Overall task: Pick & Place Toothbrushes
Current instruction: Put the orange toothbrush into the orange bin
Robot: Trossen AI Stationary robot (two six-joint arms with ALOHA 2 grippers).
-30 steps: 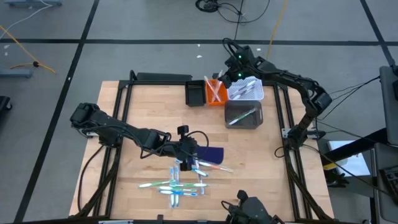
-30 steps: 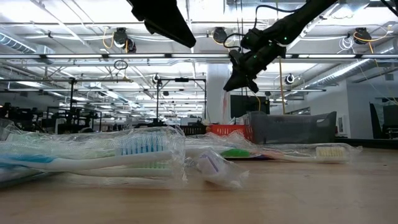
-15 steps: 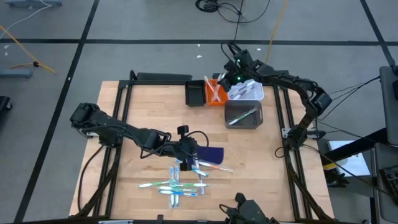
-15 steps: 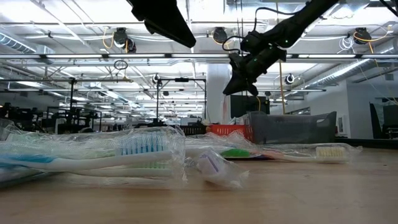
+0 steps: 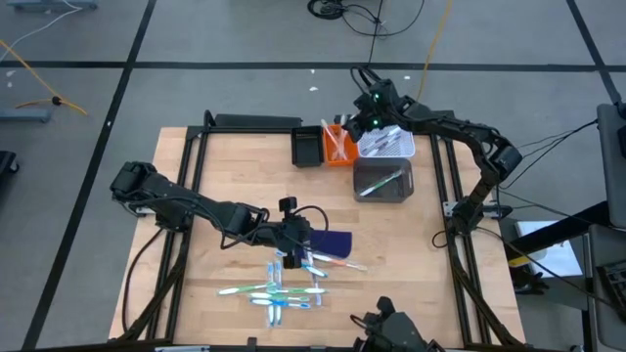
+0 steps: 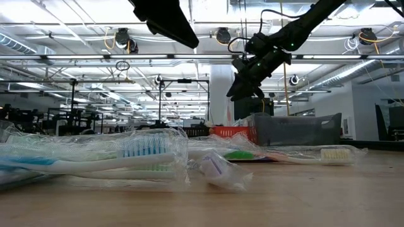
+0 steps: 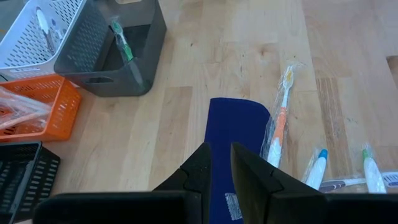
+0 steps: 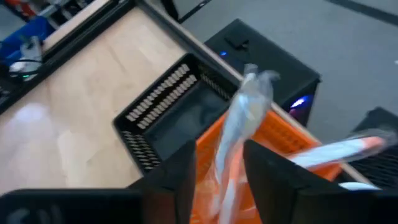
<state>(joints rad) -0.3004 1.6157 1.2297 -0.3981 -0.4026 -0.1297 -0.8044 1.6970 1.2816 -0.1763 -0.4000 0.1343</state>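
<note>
toothbrushes (image 5: 284,290) in clear wrappers lie scattered on the near part of the wooden worktop (image 5: 215,196), a loose cluster of light blue, green and white ones, with an orange-handled one (image 7: 279,127) lying just beside the dark blue mat (image 7: 233,140). more wrapped toothbrushes are already sorted into bins at the far right of the worktop: orange-pink ones in the orange bin (image 5: 337,145), a green one in the dark grey bin (image 5: 382,180), and pale ones in the white bin (image 5: 389,143). an empty-looking black bin (image 5: 305,147) stands just beside the orange one.

the right pincer (image 5: 367,122) hangs above the orange bin. in the right wrist view its two dark fingers (image 8: 180,171) stand apart, and a wrapped toothbrush (image 8: 239,124) stands tilted between them, over the orange bin; i cannot tell whether the fingers touch it.

the left pincer (image 5: 293,256) is well above the worktop at the edge of the toothbrush cluster. in the left wrist view its fingers (image 7: 202,168) stand narrowly apart above the dark blue mat, with nothing visible between them.

in the low view, wrapped toothbrushes (image 6: 126,154) fill the foreground.
</note>
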